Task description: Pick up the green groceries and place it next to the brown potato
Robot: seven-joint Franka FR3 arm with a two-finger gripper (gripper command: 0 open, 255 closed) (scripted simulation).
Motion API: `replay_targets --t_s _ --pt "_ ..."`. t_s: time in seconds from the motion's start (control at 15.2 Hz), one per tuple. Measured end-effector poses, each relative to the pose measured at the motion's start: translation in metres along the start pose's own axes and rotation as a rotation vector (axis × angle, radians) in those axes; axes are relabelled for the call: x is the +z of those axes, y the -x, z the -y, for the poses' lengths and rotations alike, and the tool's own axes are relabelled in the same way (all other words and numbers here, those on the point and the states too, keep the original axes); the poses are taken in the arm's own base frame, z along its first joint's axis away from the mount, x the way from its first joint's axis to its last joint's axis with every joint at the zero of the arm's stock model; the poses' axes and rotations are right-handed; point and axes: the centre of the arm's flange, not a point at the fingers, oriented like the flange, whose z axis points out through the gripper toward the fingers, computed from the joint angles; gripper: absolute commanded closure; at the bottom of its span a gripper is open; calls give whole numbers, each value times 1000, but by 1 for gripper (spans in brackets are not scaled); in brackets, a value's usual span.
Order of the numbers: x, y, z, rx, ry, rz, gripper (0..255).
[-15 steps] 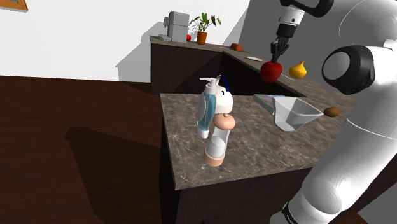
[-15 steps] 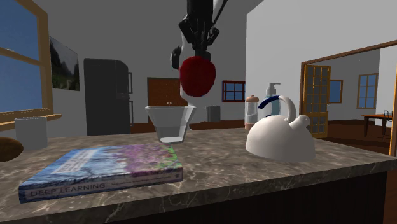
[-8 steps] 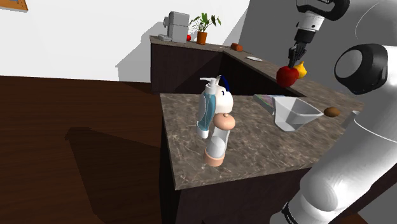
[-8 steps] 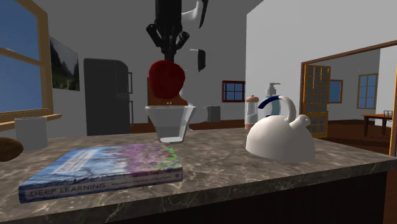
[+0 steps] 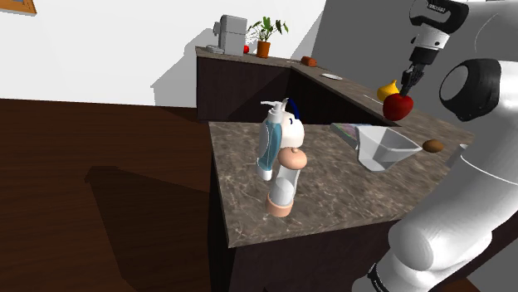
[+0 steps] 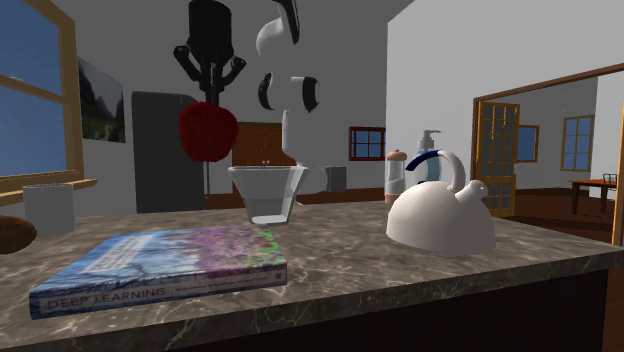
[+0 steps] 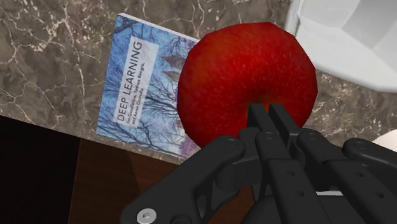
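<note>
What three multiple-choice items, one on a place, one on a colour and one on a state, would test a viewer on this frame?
1. Where is the fruit?
A. In the air above the counter
B. Lying on the book
C. Inside the jug

2. What colour is that fruit?
A. Green
B. Yellow
C. Red

3. How does the claw stand?
A. Open and empty
B. Shut on the fruit
C. Open around the handle of the kettle

Answers:
1 A: the second exterior view shows it hanging under the claw, clear of the stone top.
2 C: the shoulder, second exterior and wrist views all show it red.
3 B: the wrist view shows the claw pinched into the hollow at the fruit's top.
</note>
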Motion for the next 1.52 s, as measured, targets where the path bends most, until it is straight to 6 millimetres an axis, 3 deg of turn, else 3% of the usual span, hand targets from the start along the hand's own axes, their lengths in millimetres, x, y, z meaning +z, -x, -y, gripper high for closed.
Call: replay_targets --t_s 0.79,1.25,1.52 --pt "11 106 -114 2 0 -1 255" --pt "20 160 -190 4 3 0 255" --pt "38 172 -205 -1 -1 0 255"
